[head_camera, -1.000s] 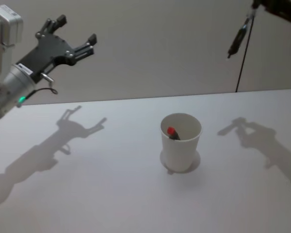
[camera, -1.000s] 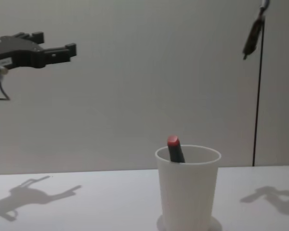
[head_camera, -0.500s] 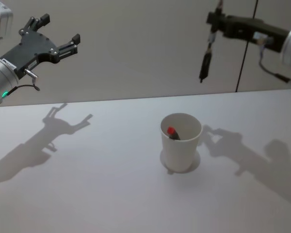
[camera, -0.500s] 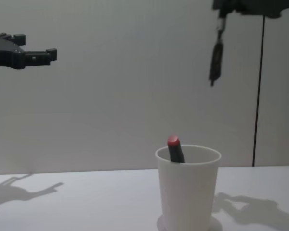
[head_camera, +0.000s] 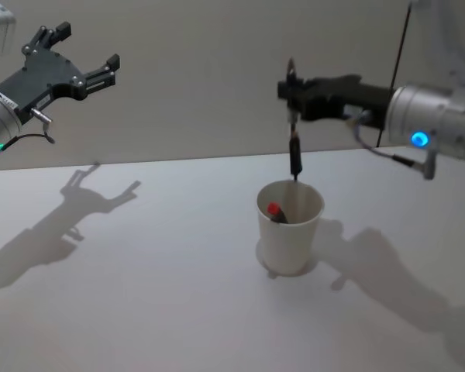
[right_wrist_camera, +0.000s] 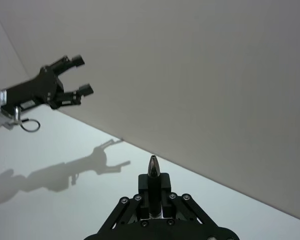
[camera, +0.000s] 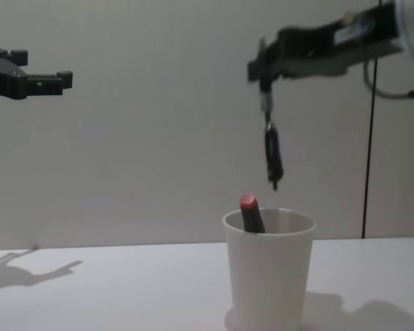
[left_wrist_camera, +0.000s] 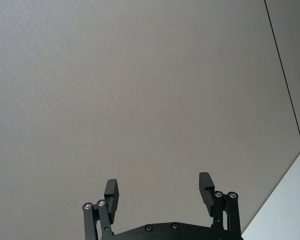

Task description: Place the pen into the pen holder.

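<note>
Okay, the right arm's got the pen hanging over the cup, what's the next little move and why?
Probably lower it straight down, then release. The right gripper holds the pen upright with its tip just above the cup opening, so it seems lined up but not yet inside. A red-capped pen already leans at the left side, so keep to the free side. The left gripper is parked, open.

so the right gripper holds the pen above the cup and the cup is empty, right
Not quite: the cup is not empty. The chest view shows a red-tipped marker already standing in it. The right gripper does hold the pen above the cup.
</note>
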You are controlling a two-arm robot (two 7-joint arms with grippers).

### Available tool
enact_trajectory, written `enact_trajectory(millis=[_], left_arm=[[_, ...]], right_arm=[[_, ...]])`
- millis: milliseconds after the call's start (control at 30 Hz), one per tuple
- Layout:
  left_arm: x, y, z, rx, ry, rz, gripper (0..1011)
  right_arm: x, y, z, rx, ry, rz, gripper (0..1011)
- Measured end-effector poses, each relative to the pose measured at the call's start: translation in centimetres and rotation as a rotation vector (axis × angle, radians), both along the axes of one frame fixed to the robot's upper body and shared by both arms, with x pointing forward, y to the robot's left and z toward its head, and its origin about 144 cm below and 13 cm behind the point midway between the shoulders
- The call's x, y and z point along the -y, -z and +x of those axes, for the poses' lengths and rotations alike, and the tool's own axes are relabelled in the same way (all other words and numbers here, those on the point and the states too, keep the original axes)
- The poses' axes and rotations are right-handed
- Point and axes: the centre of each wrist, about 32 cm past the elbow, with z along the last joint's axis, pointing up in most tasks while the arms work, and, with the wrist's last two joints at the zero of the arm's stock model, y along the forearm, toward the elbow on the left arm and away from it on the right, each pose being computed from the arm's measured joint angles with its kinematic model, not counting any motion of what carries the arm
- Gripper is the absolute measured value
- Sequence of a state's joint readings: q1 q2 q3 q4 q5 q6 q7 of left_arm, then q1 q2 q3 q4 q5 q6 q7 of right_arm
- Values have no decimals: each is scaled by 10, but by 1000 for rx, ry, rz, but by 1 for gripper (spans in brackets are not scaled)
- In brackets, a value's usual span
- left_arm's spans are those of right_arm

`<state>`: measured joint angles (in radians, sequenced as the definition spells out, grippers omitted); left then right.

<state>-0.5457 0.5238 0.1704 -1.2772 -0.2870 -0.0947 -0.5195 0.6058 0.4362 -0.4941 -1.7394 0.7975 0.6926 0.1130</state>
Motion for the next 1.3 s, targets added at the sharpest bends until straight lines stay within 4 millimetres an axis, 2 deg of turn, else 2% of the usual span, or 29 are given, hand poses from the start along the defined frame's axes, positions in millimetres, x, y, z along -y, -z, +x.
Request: enact_trajectory(millis=[367, 600, 633, 767, 800, 867, 900, 1267, 1300], left_arm=[[-2, -1, 0, -3, -6, 6, 1001], [-2, -2, 0, -3, -7, 8, 1001], [-2, -2, 0, -3, -7, 8, 1001], [-3, -2, 0, -3, -8, 8, 1001], [-3, -2, 0, -3, -8, 8, 1001], [-3, -2, 0, -3, -9, 9, 1001], [-3, -2, 0, -4, -9, 9, 1001], [-3, -2, 0, -4, -9, 9, 1001], [-3, -2, 0, -4, -9, 9, 1001]], right_arm=[[-37, 31, 2, -12, -27, -160, 118], [-52, 44, 3, -17, -40, -209, 137], [-54, 45, 3, -18, -41, -213, 187], [-60, 51, 3, -19, -47, -232, 261], [-60, 51, 3, -19, -47, -234, 317], [-62, 53, 3, -19, -49, -239, 357], [-63, 54, 3, -19, -50, -243, 416], [-68, 57, 3, -17, -56, -258, 735], [-68, 56, 3, -13, -56, -257, 797]])
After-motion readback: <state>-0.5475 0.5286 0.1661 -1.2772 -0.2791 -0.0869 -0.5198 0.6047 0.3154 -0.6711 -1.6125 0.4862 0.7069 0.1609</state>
